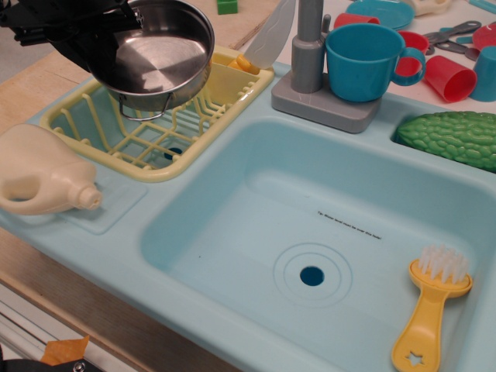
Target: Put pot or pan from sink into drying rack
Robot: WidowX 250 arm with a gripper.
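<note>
A shiny stainless-steel pan (159, 58) with thin wire loop handles hangs tilted just above the pale yellow drying rack (147, 136) at the upper left. My black gripper (91, 39) is shut on the pan's left rim and holds it up. The light blue sink (310, 232) with a round drain hole (311, 276) and a small printed label holds no pan. The gripper's fingertips are partly hidden by the pan.
A cream jug-shaped bottle (43, 174) lies left of the rack. A yellow brush (430, 310) lies in the sink at right. A grey faucet (310, 58), a blue cup (364, 62), red cups (449, 77) and a green bumpy vegetable (453, 139) stand behind.
</note>
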